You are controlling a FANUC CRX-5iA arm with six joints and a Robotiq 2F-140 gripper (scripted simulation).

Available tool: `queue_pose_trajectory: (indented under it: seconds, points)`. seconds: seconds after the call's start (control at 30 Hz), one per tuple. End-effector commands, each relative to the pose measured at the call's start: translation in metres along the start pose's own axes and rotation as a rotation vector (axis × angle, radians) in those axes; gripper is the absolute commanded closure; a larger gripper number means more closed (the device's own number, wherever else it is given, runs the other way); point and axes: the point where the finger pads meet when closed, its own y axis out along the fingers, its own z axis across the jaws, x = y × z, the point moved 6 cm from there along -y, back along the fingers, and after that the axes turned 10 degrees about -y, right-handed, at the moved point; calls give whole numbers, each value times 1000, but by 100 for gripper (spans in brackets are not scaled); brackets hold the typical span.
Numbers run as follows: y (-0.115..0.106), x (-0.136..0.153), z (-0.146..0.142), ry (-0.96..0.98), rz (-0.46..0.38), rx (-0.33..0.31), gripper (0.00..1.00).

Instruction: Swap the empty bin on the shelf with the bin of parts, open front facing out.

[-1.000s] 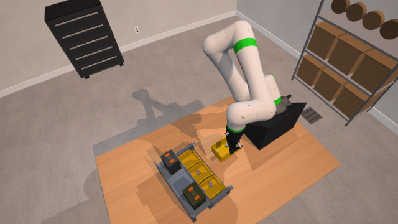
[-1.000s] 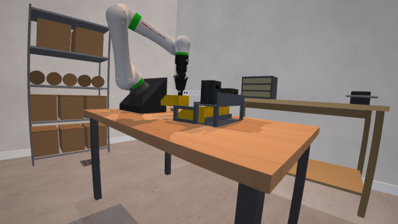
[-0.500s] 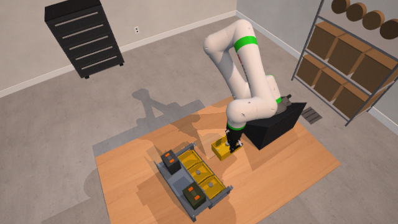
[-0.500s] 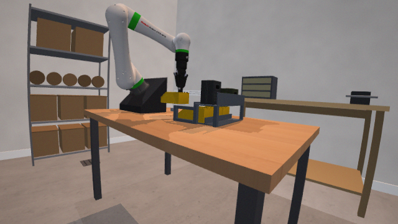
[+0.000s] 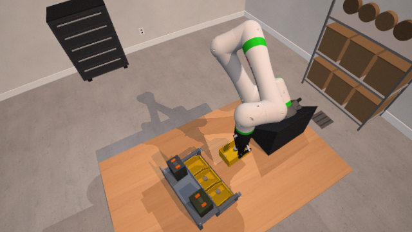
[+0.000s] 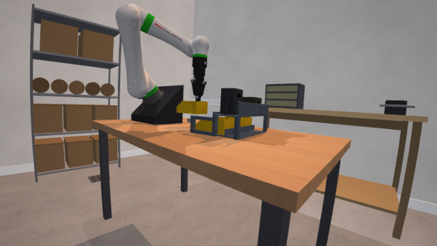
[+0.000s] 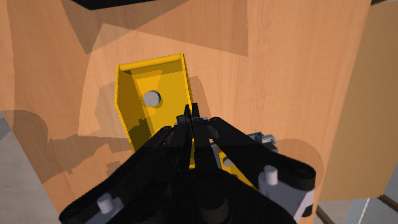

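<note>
My gripper points down, shut on one side wall of a yellow open bin. The bin hangs roughly level, a little above the table, between the robot's base and the shelf. A round grey part lies in it; the fingers hide some of its inside. The small grey shelf holds three yellow bins in a row. The one at the end shows no part. The middle bin and the other end bin each show a round grey part.
On the shelf's upper board stand a black box and a dark green box. The black robot base stands behind the held bin. The wooden table carries everything.
</note>
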Motion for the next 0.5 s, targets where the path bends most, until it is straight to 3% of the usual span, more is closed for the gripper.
queue_pose_trajectory:
  seconds: [0.0, 0.47]
  points:
    - [-1, 2, 2, -3, -2, 0, 90]
    - [-1, 26, 31, -53, -2, 0, 90]
